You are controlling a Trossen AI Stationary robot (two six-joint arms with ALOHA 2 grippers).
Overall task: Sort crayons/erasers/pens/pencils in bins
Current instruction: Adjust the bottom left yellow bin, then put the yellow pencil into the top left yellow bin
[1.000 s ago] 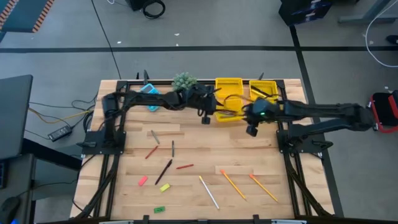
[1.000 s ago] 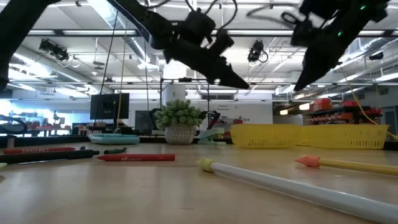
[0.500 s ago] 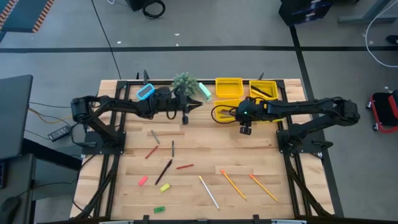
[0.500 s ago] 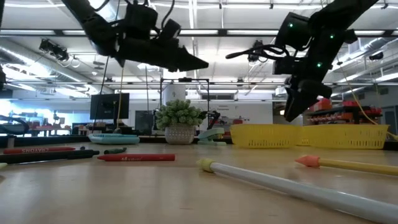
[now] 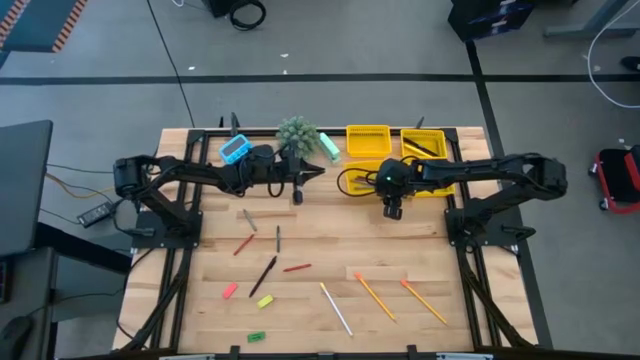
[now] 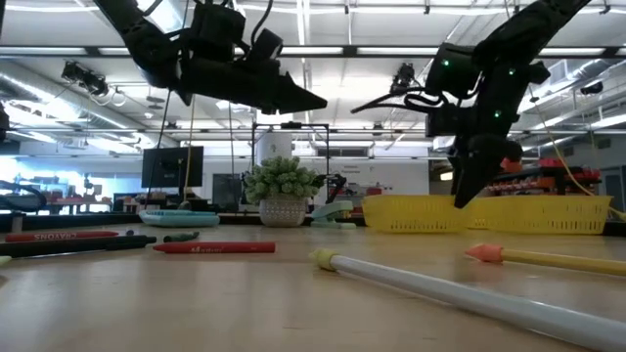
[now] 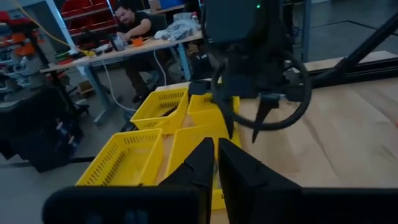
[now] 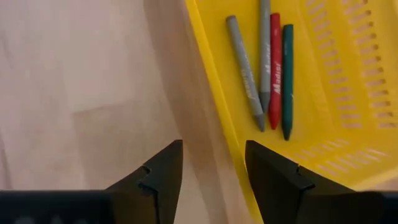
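Both arms have moved since a second ago: the left end effector (image 5: 300,186) has swung from the yellow trays to the upper centre-left of the high view, and the right end effector (image 5: 392,208) has come down at the bins' front edge.

The left end effector hangs above the bench (image 5: 320,255) with its fingers (image 7: 202,163) pressed together and nothing between them, close to the small potted plant (image 5: 295,130) and the blue calculator (image 5: 234,149).

The right end effector points down with its fingers (image 8: 161,171) part open and empty, over bare wood right beside the edge of a yellow bin (image 8: 214,93). That bin holds four crayons (image 8: 273,68) side by side: two grey, one red, one dark green.

The four bins (image 5: 368,140) sit in a cluster at the upper centre-right of the high view.

Loose on the bench in the lower half of that view lie red crayons (image 5: 296,268), dark pens (image 5: 264,275), a whitish pencil (image 5: 336,308) and two orange pencils (image 5: 374,296), (image 5: 424,301). Near the lower left lie the pink eraser (image 5: 229,291), the yellow eraser (image 5: 265,301) and the green eraser (image 5: 257,337).

A person (image 7: 134,25) sits at a table beyond the bench in the left wrist view.
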